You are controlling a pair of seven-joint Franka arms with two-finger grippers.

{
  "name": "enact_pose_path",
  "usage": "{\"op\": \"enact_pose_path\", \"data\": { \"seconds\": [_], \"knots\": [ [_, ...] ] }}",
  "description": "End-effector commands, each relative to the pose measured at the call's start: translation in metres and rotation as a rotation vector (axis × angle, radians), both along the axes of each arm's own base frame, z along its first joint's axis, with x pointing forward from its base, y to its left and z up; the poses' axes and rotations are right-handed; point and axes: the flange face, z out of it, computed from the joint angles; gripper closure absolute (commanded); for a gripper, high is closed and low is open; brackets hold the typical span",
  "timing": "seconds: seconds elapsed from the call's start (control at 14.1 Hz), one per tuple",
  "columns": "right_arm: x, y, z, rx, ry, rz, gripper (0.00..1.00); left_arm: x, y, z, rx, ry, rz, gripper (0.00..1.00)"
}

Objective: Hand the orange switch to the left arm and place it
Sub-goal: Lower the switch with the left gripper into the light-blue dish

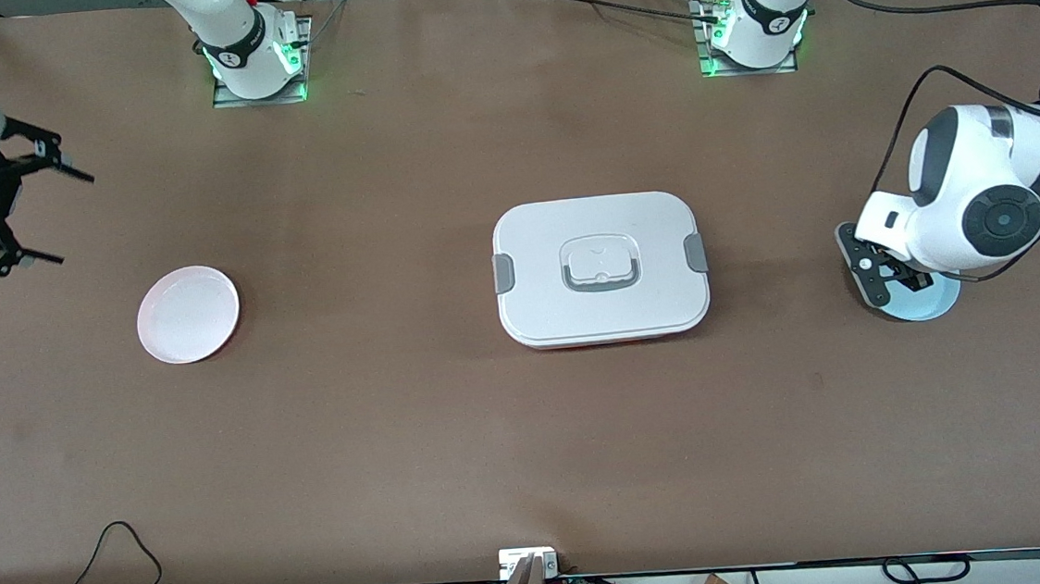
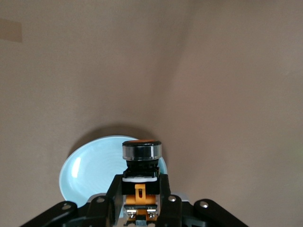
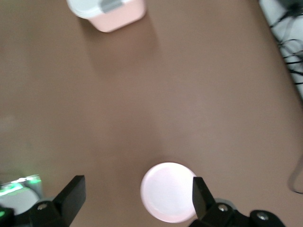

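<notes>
The orange switch (image 2: 141, 163), black with a metal ring and an orange base, is clamped between the fingers of my left gripper (image 2: 141, 184). That gripper (image 1: 890, 274) hangs low over a light blue plate (image 1: 934, 304) at the left arm's end of the table; in the front view the hand hides the switch. The white box (image 1: 600, 267) with grey clips sits mid-table between the two arms. My right gripper (image 1: 73, 218) is open and holds nothing, up in the air at the right arm's end; its wrist view shows the spread fingers (image 3: 72, 189) above a pale pink plate (image 3: 168, 191).
The pink plate (image 1: 188, 314) lies on the brown table toward the right arm's end. The blue plate (image 2: 90, 170) lies under the left gripper. A corner of the box (image 3: 106, 12) shows in the right wrist view. Cables run along the table edge nearest the front camera.
</notes>
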Motion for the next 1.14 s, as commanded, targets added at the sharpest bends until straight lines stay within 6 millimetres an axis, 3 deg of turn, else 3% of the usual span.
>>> {"op": "enact_pose_path", "data": {
  "seconds": [0.0, 0.28, 0.57, 1.06],
  "knots": [
    [0.006, 0.011, 0.001, -0.028, -0.086, -0.043, 0.0, 0.009, 0.049, -0.025, -0.057, -0.01, -0.101, 0.8],
    [-0.01, 0.005, -0.014, -0.057, 0.068, -0.434, 0.0, 0.009, 0.091, -0.06, -0.072, -0.024, -0.135, 0.8],
    [-0.019, 0.008, -0.017, -0.09, 0.185, -0.854, 0.0, 0.007, 0.114, -0.084, -0.112, -0.039, -0.178, 0.8],
    [-0.024, -0.004, -0.052, -0.225, 0.214, -1.097, 0.0, 0.005, 0.128, -0.101, -0.135, -0.047, -0.193, 0.8]
  ]
}}
